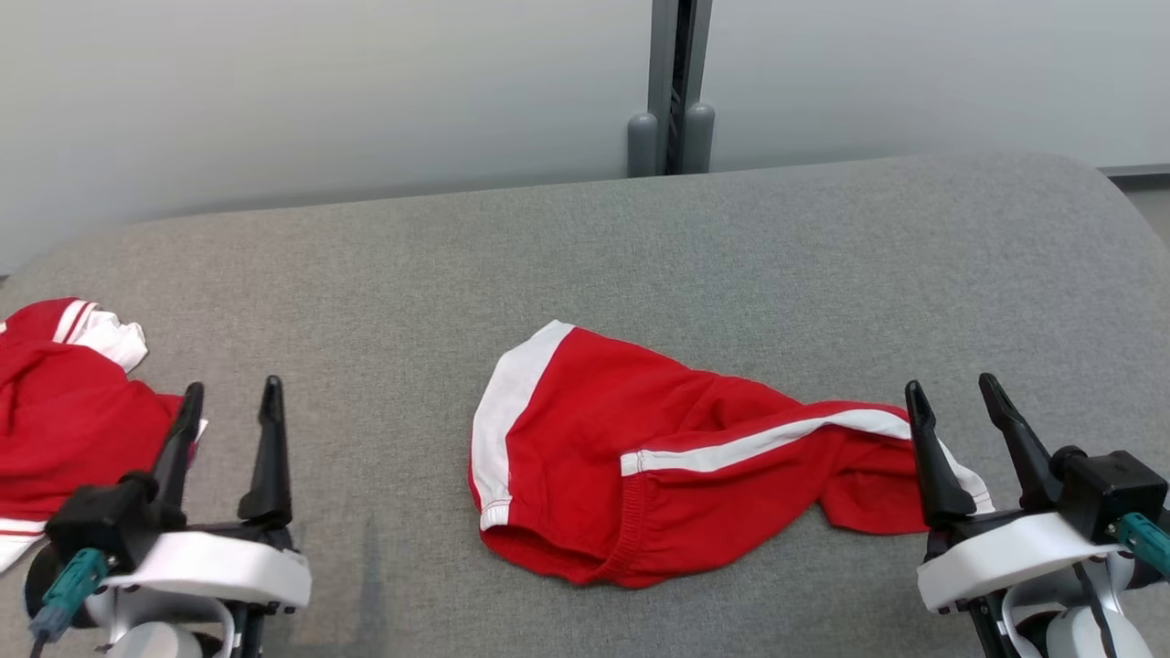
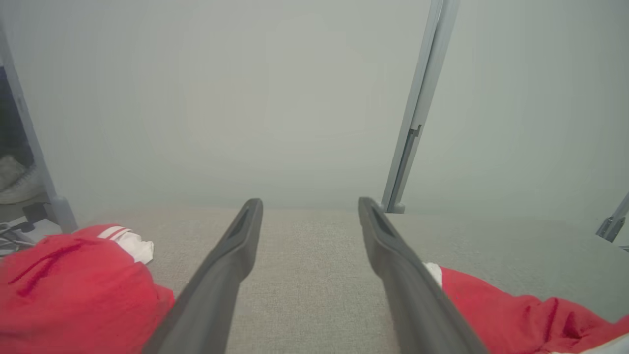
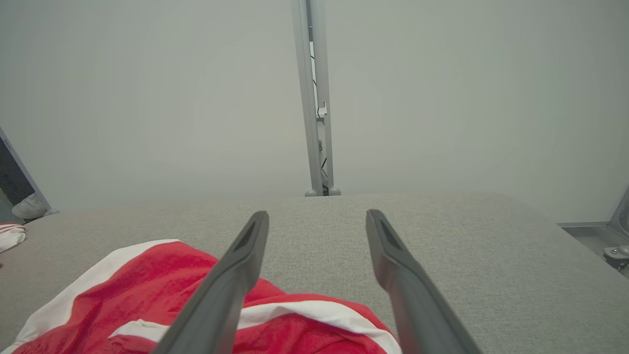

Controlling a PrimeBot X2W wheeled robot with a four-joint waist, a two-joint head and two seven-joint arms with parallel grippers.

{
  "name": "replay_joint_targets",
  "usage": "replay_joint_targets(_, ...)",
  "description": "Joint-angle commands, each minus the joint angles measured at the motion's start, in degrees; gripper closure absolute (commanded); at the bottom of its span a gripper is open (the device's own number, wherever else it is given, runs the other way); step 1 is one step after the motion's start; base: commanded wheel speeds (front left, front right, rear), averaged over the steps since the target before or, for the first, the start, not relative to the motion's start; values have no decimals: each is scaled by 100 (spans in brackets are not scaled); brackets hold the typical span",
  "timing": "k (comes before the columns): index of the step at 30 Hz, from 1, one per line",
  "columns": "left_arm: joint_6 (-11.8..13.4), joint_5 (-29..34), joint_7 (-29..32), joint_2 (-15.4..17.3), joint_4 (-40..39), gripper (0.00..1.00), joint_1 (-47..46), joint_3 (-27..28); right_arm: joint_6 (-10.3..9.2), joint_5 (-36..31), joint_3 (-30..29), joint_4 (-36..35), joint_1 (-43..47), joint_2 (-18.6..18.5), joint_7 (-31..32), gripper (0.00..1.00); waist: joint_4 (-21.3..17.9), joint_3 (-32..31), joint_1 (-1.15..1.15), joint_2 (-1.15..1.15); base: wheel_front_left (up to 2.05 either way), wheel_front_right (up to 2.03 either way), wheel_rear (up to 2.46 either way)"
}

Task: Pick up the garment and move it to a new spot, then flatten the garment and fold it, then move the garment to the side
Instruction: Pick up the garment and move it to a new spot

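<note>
A red garment [image 1: 658, 466] with white bands and a white side stripe lies rumpled in the middle of the grey cloth-covered table [image 1: 585, 256]. My right gripper [image 1: 951, 384] stands open at the garment's right end, its left finger overlapping the cloth in the head view. In the right wrist view that garment [image 3: 147, 285] spreads under and to the left of the open right gripper [image 3: 317, 213]. My left gripper [image 1: 233, 386] is open at the lower left, holding nothing. The left wrist view shows the left gripper [image 2: 309, 201] over bare table, the garment [image 2: 516, 314] to its right.
A second red and white garment [image 1: 64, 429] lies bunched at the table's left edge, just left of my left gripper, and shows as a red heap [image 2: 73, 290]. A grey post [image 1: 672, 91] stands against the pale wall behind the table. A pale shoe [image 3: 29, 206] is on the floor far left.
</note>
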Motion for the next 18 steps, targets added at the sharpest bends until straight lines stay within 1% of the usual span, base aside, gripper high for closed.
replay_joint_targets(1,48,11,-18,53,-33,0,78,76,-1,-29,-3,-28,65,-29,20,0,57,-98,0,0,0,0,0)
replay_joint_targets(6,62,25,-38,277,-386,0,654,395,0,-86,-13,-104,280,-30,142,0,106,-340,0,0,0,0,0)
replay_joint_targets(11,39,87,-43,455,-730,0,1149,532,0,-153,-1,-214,457,-29,274,0,102,-480,0,0,0,0,0)
replay_joint_targets(18,-116,214,-43,500,-1100,0,1579,464,0,-166,9,-348,675,-28,388,0,84,-636,0,0,0,0,0)
